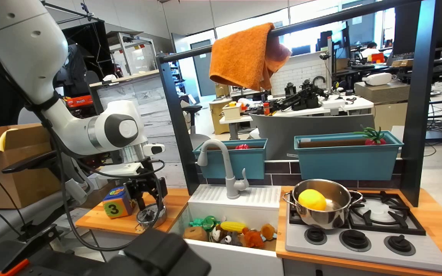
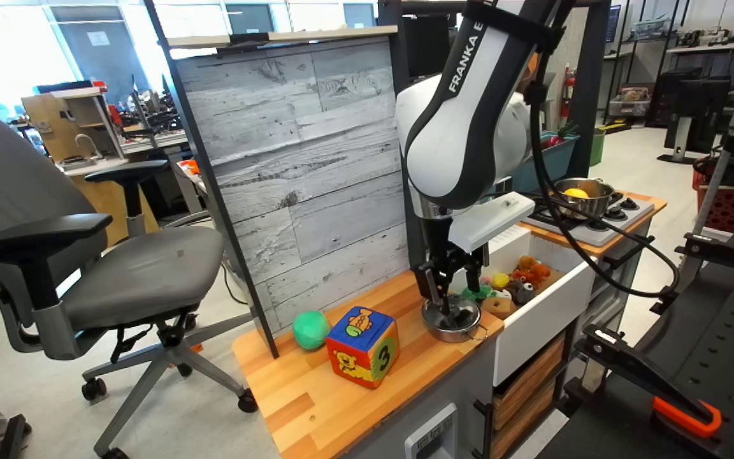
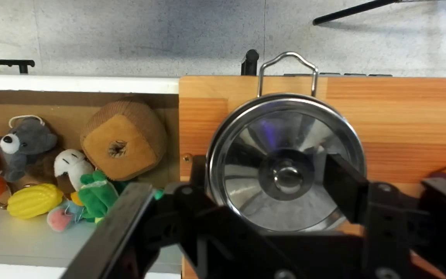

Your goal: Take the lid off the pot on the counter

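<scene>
I have the gripper (image 3: 265, 170) spread wide, gripping nothing, directly above the lid (image 3: 287, 164). In my wrist view the knob (image 3: 288, 181) shows between the fingers (image 3: 343, 188), nearer the one at right; whether they touch the lid I can't tell. The lid sits on the pot (image 2: 455, 335) on the table (image 2: 319, 405), the cube (image 2: 362, 349) to its left in both exterior views.
</scene>
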`<action>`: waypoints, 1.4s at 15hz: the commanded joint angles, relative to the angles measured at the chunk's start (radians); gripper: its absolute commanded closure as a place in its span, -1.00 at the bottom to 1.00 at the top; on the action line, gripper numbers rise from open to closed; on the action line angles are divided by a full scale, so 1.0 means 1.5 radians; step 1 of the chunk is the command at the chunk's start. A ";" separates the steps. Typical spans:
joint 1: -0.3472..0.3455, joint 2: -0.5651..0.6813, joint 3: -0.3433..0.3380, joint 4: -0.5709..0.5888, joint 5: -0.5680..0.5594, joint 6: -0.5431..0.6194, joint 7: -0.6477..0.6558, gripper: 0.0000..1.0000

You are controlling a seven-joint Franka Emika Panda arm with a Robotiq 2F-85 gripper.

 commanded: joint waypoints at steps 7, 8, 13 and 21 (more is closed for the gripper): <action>-0.014 0.015 0.014 0.021 -0.006 -0.001 -0.030 0.69; -0.014 0.015 0.014 0.021 -0.006 0.000 -0.031 0.82; -0.018 0.015 0.020 0.021 -0.004 -0.002 -0.044 1.00; -0.010 0.015 0.010 0.022 -0.008 0.006 -0.033 0.19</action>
